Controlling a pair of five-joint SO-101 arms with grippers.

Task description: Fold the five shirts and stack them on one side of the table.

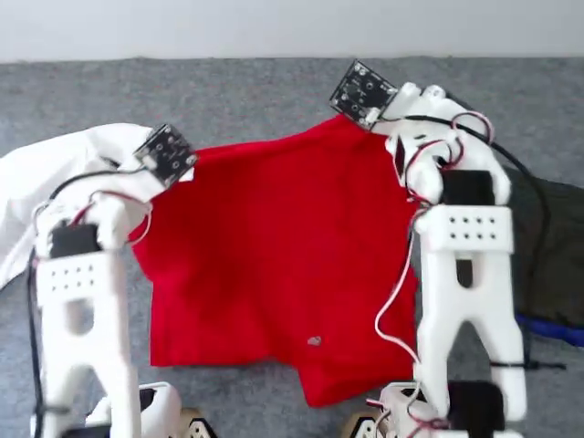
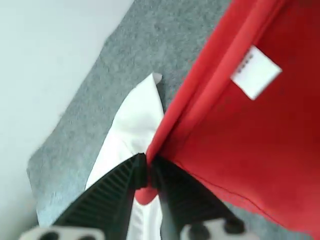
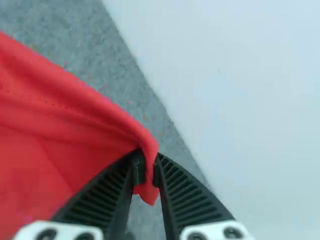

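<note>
A red shirt (image 1: 274, 255) is spread over the middle of the grey table, lifted at its two far corners. My left gripper (image 2: 148, 170) is shut on the shirt's far left edge near a white label (image 2: 255, 72); its arm (image 1: 82, 274) stands at the left. My right gripper (image 3: 146, 167) is shut on the red shirt's (image 3: 55, 150) far right corner, with its arm (image 1: 461, 246) at the right. A white shirt (image 1: 46, 182) lies crumpled at the far left, also under the red cloth (image 2: 127, 135).
A dark shirt (image 1: 552, 246) with a strip of blue cloth (image 1: 552, 328) beneath it lies at the right edge. The table's far edge meets a pale wall (image 1: 274, 27). Bare grey table (image 1: 237, 100) shows behind the red shirt.
</note>
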